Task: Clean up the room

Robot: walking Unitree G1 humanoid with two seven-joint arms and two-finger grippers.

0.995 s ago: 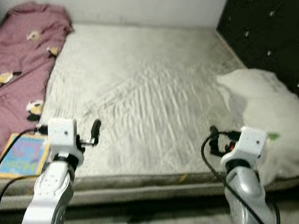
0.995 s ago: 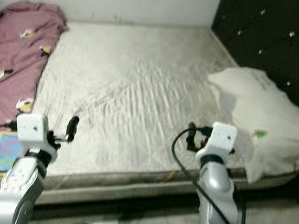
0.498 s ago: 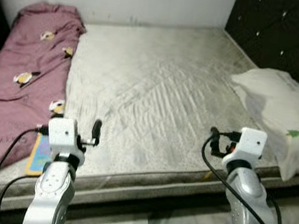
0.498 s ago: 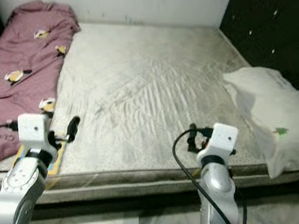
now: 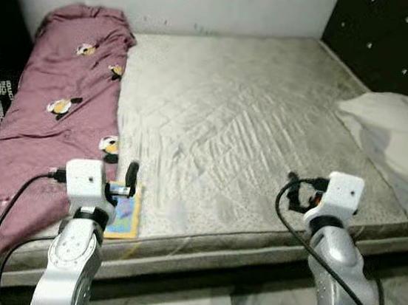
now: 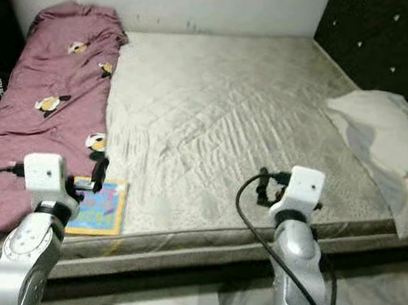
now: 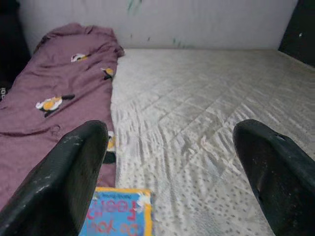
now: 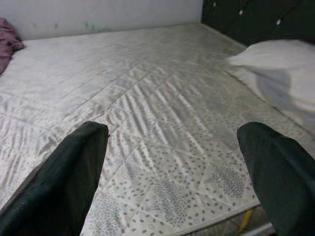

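With both the left gripper (image 7: 170, 167) and right gripper (image 8: 172, 172) spread empty, the book (image 6: 97, 207) at seven o'clock risks sliding off the mattress (image 5: 244, 128) edge.

Head stereo pair: looks forward and down from the side of the mattress (image 5: 252, 121), both arms in the lower foreground. The two eyes share the whole bed: pink blanket (image 5: 52, 112) on the robot's left, pillow (image 6: 391, 146) on its right, wall (image 5: 208, 0) at the far edge.
Left wrist view: low over the near edge, facing along the mattress to the wall; shares the blanket and the picture book (image 7: 115, 216) with the head pair.
Right wrist view: equally low, facing the same way; shares the pillow and headboard (image 8: 246, 17)
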